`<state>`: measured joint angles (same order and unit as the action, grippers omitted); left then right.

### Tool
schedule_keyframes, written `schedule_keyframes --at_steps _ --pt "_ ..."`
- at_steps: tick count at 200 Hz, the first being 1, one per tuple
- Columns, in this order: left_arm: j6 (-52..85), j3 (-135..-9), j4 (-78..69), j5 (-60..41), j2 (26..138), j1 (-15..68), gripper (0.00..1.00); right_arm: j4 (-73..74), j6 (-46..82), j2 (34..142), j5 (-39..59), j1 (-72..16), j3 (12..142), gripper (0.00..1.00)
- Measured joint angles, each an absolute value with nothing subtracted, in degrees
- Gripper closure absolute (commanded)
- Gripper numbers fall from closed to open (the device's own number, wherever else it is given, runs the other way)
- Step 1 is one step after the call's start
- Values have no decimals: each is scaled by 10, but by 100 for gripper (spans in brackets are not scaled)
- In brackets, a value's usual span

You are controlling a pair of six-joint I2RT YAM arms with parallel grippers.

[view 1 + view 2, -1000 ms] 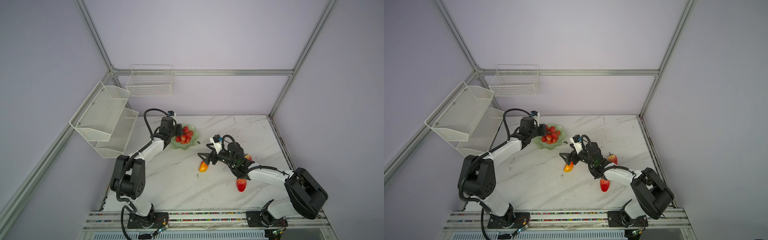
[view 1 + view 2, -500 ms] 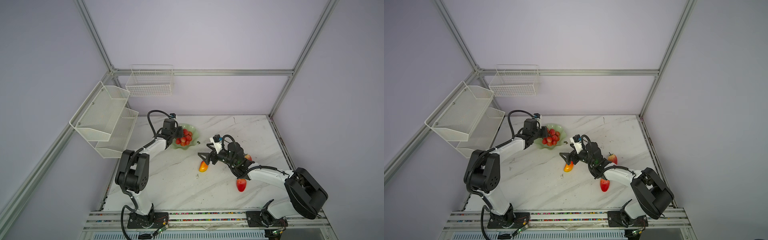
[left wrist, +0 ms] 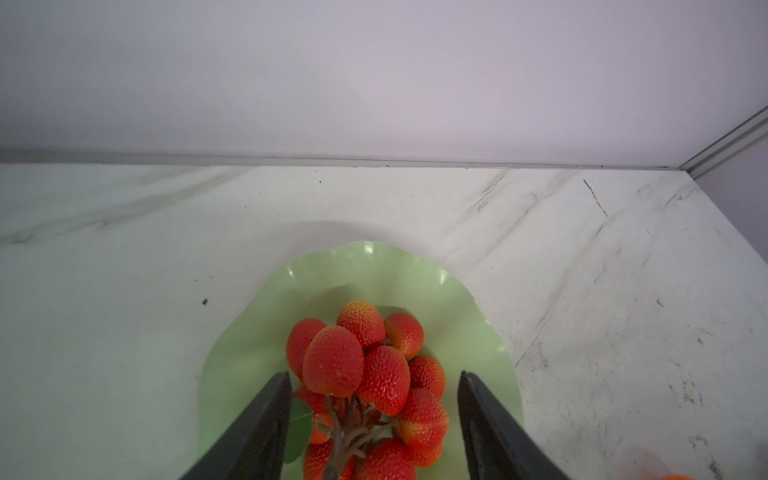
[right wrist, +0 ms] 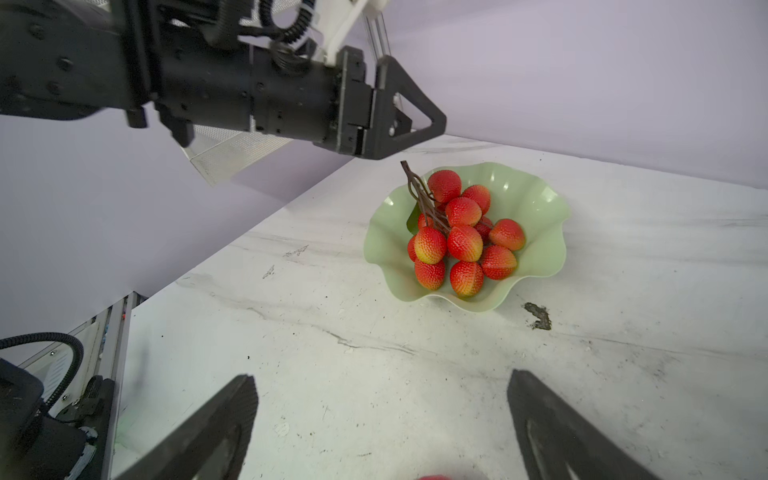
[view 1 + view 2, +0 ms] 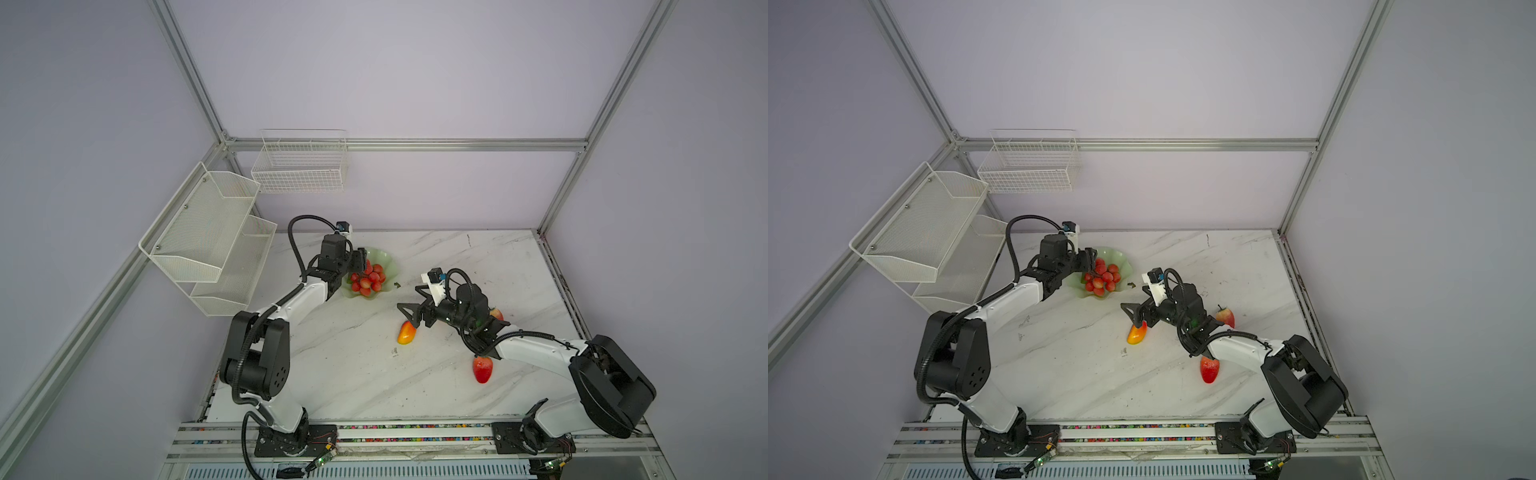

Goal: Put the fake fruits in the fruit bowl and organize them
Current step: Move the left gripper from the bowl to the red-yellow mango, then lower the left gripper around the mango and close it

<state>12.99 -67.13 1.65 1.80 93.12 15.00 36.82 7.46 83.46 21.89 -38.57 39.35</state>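
mango (image 5: 406, 333) top hidden under right hand (image 5: 409, 317); paler strawberry (image 5: 498, 314) half-hidden.

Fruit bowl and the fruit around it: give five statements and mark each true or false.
1. The lychee bunch lies in the bowl. True.
2. The left gripper is clamped on the bunch's stem. False: its jaws stand open, one on each side of the stem.
3. The mango is in the bowl. False: it lies on the table, close to the right gripper.
4. The right gripper is open and holds nothing. True.
5. The red strawberry lies on the table, outside the bowl. True.
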Motion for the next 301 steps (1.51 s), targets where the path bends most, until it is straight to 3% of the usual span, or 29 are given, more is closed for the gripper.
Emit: schedule_keyframes --at_steps 24,69,107,138,240,301 --pt "98 -647 39 62 851 190 14 361 80 835 220 -383 394 3" --pt "103 -562 96 93 732 338 14 251 106 798 205 -382 391 3" --pt "155 -501 140 90 751 425 14 202 131 666 208 -382 311 3" --pt "180 -483 152 92 796 480 14 223 151 618 223 -382 218 3" --pt "185 -492 128 133 963 494 16 298 173 581 254 -382 159 3" --pt "168 -532 100 137 1005 493 15 307 173 593 255 -382 158 3"
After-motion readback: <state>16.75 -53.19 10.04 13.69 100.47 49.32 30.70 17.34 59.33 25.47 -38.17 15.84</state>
